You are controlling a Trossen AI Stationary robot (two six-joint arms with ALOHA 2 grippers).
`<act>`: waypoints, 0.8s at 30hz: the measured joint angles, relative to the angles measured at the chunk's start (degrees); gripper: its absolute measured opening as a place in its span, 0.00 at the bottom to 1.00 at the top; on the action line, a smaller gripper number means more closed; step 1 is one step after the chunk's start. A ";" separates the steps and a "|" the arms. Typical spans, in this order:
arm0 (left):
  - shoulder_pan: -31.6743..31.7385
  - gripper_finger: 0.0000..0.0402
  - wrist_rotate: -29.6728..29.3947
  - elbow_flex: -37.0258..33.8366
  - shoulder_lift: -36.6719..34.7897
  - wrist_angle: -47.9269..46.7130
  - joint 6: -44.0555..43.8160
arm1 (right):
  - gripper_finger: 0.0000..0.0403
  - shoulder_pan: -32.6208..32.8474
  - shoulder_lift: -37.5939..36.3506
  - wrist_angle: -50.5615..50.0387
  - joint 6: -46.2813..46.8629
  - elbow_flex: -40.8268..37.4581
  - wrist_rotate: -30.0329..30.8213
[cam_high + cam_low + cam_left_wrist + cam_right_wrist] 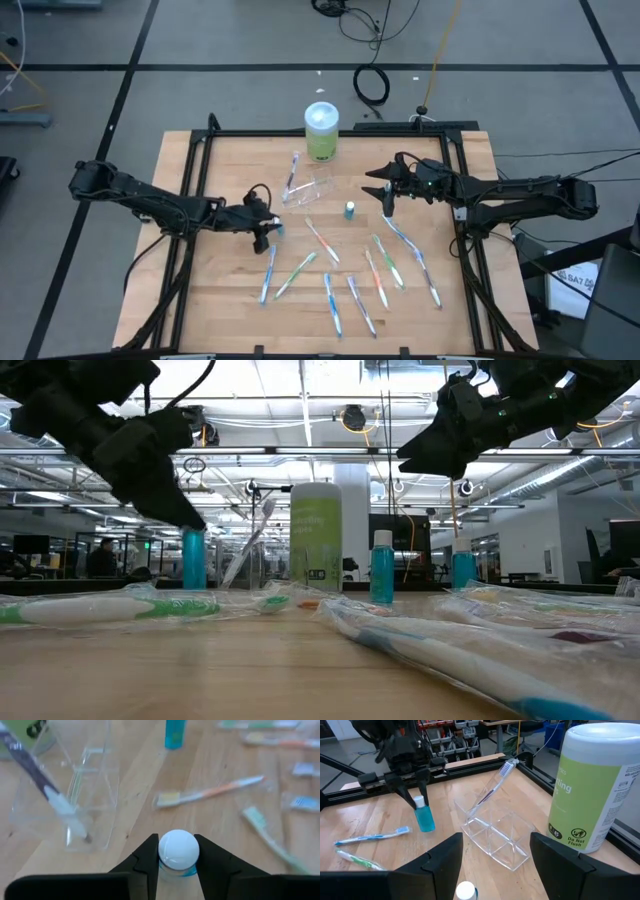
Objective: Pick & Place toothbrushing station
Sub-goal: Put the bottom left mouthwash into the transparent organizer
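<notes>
The left gripper (177,862) straddles a teal bottle's white cap (178,851), fingers beside it, grip not certain. The clear cup (312,187) sits at the worktop's (210,300) 12 o'clock. The right gripper (388,200) hangs released at 2 o'clock, toothbrushes (350,280) scattered toward 6.

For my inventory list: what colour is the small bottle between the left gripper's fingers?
Teal body with a white cap: the small bottle, seen best in the right wrist view.

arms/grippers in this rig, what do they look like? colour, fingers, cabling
Both arms are dark, near black, jointed segments. Left gripper and right gripper each have two flat, tapering dark fingers. A thin black cable loops above the left wrist. No markings are legible.
</notes>
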 joint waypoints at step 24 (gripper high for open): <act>16.07 0.25 -1.42 12.35 2.19 5.58 11.80 | 0.56 -0.02 0.02 3.93 -1.48 -0.02 0.00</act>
